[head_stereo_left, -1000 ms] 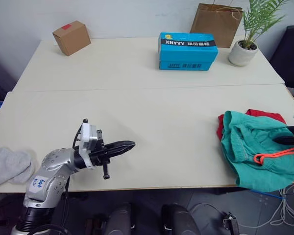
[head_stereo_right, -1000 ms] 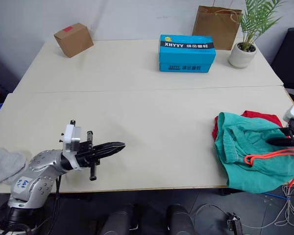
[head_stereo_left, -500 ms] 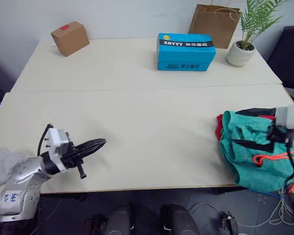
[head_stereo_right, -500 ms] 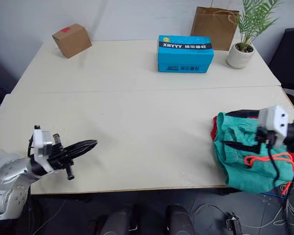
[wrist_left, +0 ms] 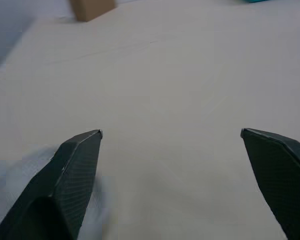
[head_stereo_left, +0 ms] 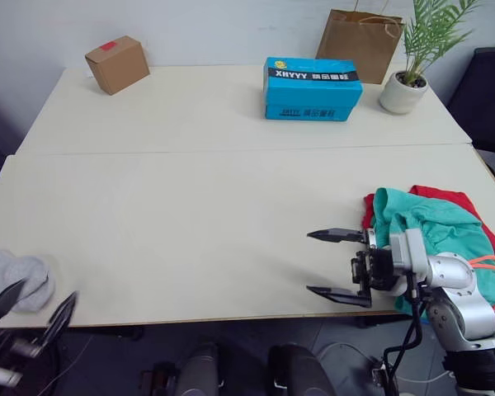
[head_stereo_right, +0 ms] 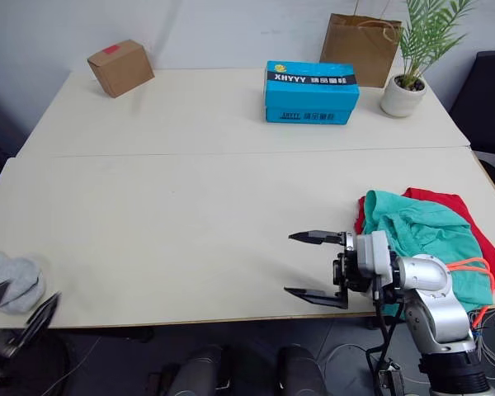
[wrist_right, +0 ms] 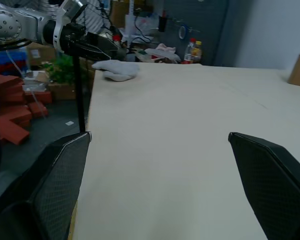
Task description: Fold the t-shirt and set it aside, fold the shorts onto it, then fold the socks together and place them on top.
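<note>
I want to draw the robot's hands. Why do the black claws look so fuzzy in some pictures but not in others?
In the left eye view, the left gripper is smeared by motion blur, while the right gripper looks crisp. In both wrist views the fingers sit very close to the lens, so they look huge and soft-edged.

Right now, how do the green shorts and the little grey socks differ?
The shorts are teal-green and large, heaped on the red t-shirt at the table's right end. The socks are light grey and far smaller, lying alone at the left edge. The right end effector gapes open beside the shorts; the left end effector, also open, is at the socks. Both are soft, crumpled cloth.
</note>
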Action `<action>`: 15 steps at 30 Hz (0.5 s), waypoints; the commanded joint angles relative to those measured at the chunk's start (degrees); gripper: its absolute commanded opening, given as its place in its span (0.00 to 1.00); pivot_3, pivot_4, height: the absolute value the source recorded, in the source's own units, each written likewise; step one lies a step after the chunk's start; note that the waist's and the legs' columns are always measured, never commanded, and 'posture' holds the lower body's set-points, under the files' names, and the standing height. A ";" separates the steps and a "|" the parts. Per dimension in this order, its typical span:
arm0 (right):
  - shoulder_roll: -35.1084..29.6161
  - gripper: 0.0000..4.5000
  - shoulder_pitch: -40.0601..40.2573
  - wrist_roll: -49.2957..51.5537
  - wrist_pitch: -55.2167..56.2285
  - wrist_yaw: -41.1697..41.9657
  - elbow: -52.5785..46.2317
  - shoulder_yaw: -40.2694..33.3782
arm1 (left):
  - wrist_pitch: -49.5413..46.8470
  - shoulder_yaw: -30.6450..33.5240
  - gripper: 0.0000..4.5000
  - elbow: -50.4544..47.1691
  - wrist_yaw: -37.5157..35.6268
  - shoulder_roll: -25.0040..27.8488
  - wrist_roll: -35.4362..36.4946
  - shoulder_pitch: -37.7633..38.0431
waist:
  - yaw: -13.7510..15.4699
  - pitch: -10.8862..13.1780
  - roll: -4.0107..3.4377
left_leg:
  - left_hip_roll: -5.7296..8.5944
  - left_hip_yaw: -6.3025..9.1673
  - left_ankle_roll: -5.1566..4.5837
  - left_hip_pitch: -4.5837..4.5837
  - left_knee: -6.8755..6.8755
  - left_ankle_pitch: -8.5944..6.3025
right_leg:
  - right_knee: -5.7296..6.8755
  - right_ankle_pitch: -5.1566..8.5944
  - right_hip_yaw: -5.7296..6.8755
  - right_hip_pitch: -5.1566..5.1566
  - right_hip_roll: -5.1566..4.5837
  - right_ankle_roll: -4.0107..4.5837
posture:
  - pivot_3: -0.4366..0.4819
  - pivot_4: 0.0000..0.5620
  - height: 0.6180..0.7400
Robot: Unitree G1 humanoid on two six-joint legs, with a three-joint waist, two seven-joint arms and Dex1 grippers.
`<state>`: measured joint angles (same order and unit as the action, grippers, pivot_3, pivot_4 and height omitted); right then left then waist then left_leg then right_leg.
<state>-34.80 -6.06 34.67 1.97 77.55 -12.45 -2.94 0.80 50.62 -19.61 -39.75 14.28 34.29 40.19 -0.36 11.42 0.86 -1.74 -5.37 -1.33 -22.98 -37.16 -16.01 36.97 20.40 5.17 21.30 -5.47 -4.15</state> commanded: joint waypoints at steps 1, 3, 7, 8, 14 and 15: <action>0.49 1.00 -0.27 -1.70 2.35 -1.06 1.09 -0.63 | 3.16 4.40 0.99 2.92 2.83 -3.05 0.62 3.87 | 0.50 -0.09 0.16 | 0.00 0.00 -0.01 -0.03 -0.03 0.00 | -0.05 0.02 0.00 0.00 0.00 0.03 | 0.48 0.27 1.00; 0.83 1.00 -0.26 -1.90 1.45 -2.99 1.01 -0.69 | 3.33 6.58 0.99 5.19 5.16 -5.40 2.09 5.64 | 0.48 -0.21 0.34 | 0.00 0.01 -0.04 -0.09 -0.06 0.00 | -0.17 0.05 0.01 -0.01 -0.01 0.09 | 0.48 0.27 1.00; 0.20 1.00 0.86 -0.63 -1.74 -4.06 -1.46 0.01 | 1.30 7.31 0.99 5.88 8.18 -5.81 4.87 5.66 | 0.51 -0.35 0.58 | -0.01 0.03 -0.05 -0.09 -0.02 -0.03 | -0.25 0.09 -0.01 -0.02 -0.04 0.17 | 0.48 0.27 1.00; 0.39 1.00 0.96 -0.35 -2.40 -4.57 -1.78 -0.02 | 1.14 7.24 0.99 5.85 8.82 -5.60 5.02 5.46 | 0.49 -0.36 0.58 | -0.02 0.04 -0.05 -0.10 -0.01 -0.04 | -0.25 0.10 -0.01 -0.01 -0.05 0.20 | 0.48 0.27 1.00; 0.83 1.00 2.83 -1.07 -0.77 -4.22 -3.76 0.19 | -2.36 6.41 0.99 6.22 11.68 -1.83 5.88 4.10 | 0.17 -0.42 0.62 | -0.03 0.32 -0.05 -0.09 0.03 -0.04 | -0.47 0.12 0.36 -0.29 -0.06 0.23 | 0.48 0.27 1.00; 0.61 1.00 3.35 -1.07 -0.39 -3.67 -4.08 0.24 | -3.80 6.10 0.99 6.27 11.98 -0.89 6.41 3.94 | 0.29 -0.43 0.64 | -0.03 0.31 -0.04 -0.09 0.03 -0.04 | -0.47 0.12 0.35 -0.28 -0.06 0.23 | 0.48 0.27 1.00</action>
<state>-33.78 -3.38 33.05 0.17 73.04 -14.32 -2.48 -2.05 55.81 -12.90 -28.77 12.50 39.84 43.56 -0.07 10.99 1.50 -1.77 -5.05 -1.37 -23.08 -37.12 -16.05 36.50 20.52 5.52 21.02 -5.53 -3.92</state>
